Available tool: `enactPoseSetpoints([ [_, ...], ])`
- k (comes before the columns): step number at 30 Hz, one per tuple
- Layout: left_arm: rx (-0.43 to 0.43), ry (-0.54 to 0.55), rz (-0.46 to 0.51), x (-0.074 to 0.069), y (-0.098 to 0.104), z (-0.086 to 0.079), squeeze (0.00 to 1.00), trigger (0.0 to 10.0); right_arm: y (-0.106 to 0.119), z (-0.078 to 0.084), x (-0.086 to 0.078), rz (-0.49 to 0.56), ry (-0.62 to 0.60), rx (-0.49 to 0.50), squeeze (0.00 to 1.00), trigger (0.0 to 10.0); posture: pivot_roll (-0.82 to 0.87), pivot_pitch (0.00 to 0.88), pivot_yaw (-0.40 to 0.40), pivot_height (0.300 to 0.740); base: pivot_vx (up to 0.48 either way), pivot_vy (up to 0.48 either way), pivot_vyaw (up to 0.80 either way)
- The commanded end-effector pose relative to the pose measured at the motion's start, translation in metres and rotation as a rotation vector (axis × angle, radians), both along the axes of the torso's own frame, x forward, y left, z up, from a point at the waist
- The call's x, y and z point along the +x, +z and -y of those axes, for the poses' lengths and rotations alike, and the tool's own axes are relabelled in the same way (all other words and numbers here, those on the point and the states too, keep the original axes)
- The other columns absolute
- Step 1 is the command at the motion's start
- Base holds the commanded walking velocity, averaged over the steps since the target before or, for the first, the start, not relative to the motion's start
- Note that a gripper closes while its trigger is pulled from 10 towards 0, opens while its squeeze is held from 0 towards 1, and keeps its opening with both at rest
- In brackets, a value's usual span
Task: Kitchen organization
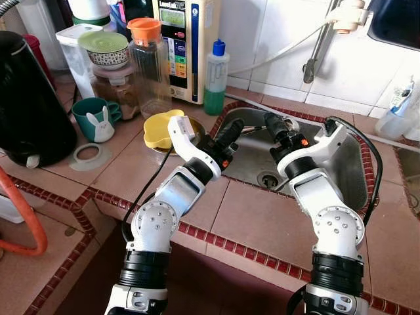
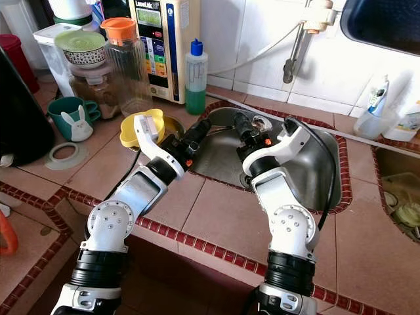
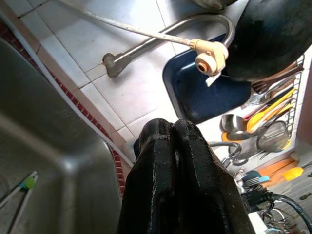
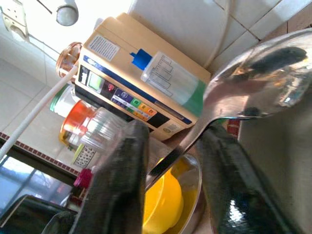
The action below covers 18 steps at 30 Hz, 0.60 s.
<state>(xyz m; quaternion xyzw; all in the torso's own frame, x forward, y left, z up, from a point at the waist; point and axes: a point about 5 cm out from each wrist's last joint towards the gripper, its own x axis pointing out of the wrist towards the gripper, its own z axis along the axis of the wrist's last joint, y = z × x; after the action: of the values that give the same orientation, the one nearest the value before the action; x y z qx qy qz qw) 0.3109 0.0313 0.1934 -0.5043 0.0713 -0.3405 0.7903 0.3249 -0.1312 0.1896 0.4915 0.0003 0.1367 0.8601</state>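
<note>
My right gripper [image 1: 274, 126] hangs over the steel sink [image 1: 357, 170], open around a metal spoon [image 4: 258, 87]. The spoon's handle runs between the fingers [image 4: 122, 175] and its bowl sticks out past the tips. My left gripper [image 1: 230, 134] hovers at the sink's left rim, shut on the end of the spoon's handle; the left wrist view shows its fingers [image 3: 173, 146] pressed together. Just left of it, a yellow bowl [image 1: 161, 128] rests in a metal bowl [image 4: 195, 195] on the tiled counter.
At the back stand a green soap bottle [image 1: 215, 79], a water purifier [image 1: 187, 39], an orange-lidded jar [image 1: 147, 62], a teal bunny mug [image 1: 95, 118] and a black kettle [image 1: 29, 105]. The faucet [image 3: 209, 53] reaches over the sink. A green-tipped stick [image 3: 24, 187] lies in the basin.
</note>
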Motion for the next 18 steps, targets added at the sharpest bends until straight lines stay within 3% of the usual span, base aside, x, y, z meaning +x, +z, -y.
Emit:
enactPoseSetpoints([
  [1,-0.075,-0.109,-0.013,-0.012,0.013,0.038,0.0,10.0,0.016,-0.009,0.003,0.051,0.029,0.038,0.0,0.0,0.04,0.0,-0.017,0.74,0.0,0.0,0.0],
  [11,-0.076,-0.148,-0.013,-0.017,0.012,0.041,0.0,10.0,0.018,-0.011,0.006,0.056,0.031,0.048,0.0,0.0,0.04,0.0,-0.02,0.74,0.0,0.0,0.0],
  [18,-0.099,-0.26,0.001,-0.03,0.013,0.047,0.0,10.0,0.018,-0.009,0.007,0.055,0.02,0.05,0.0,0.0,0.04,0.0,-0.021,0.74,0.0,0.0,0.0],
])
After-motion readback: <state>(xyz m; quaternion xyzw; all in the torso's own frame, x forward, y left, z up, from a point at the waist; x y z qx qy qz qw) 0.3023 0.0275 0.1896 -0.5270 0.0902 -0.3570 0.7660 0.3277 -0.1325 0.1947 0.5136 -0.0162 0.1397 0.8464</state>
